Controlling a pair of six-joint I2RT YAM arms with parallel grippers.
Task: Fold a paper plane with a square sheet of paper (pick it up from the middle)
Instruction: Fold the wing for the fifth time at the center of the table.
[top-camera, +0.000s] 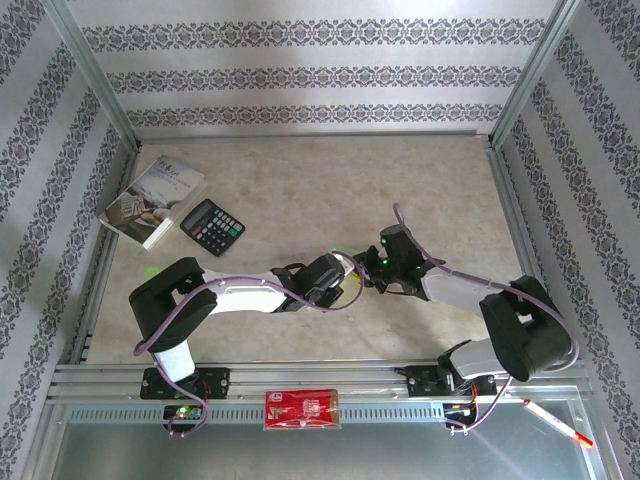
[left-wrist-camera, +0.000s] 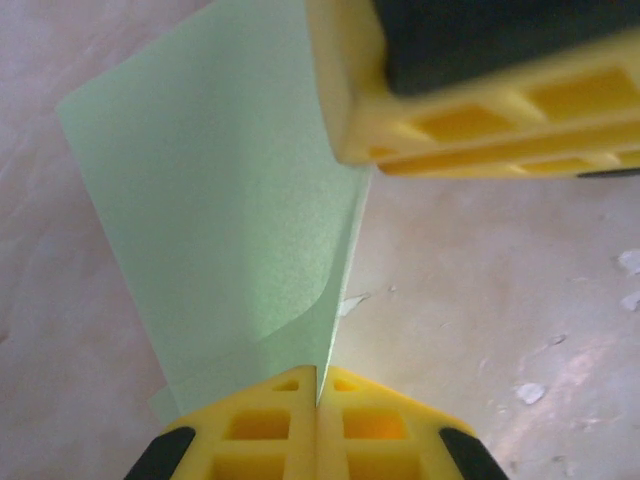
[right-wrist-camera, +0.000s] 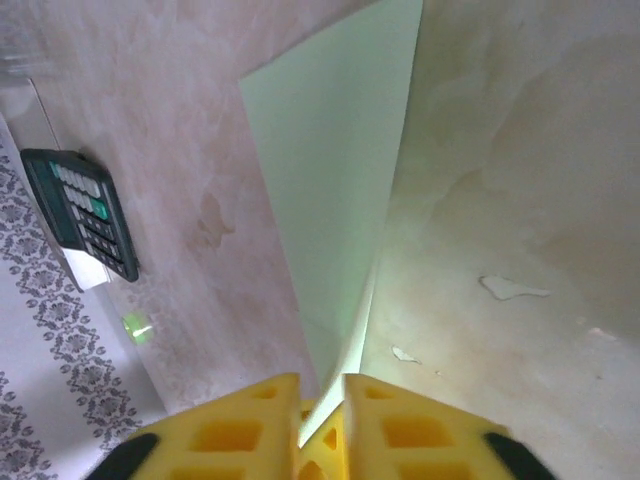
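Note:
The square sheet of paper (left-wrist-camera: 220, 220) is light green and doubled over along a crease, standing up off the marbled table between the two grippers. My left gripper (left-wrist-camera: 320, 395) is shut on its near edge, the yellow pads pressed together with the paper pinched in the seam. My right gripper (right-wrist-camera: 322, 405) stands slightly open, and the paper (right-wrist-camera: 340, 180) runs through the narrow gap between its fingers. In the top view both grippers meet mid-table, the left gripper (top-camera: 350, 283) just below and left of the right gripper (top-camera: 368, 268). The right gripper's yellow fingers (left-wrist-camera: 480, 100) hang over the sheet in the left wrist view.
A black calculator (top-camera: 212, 226) and a grey-white booklet (top-camera: 153, 200) lie at the back left. A red packet (top-camera: 302, 409) sits on the front rail between the arm bases. A red-and-white pen (top-camera: 556, 421) lies at the front right. Patterned walls enclose the table.

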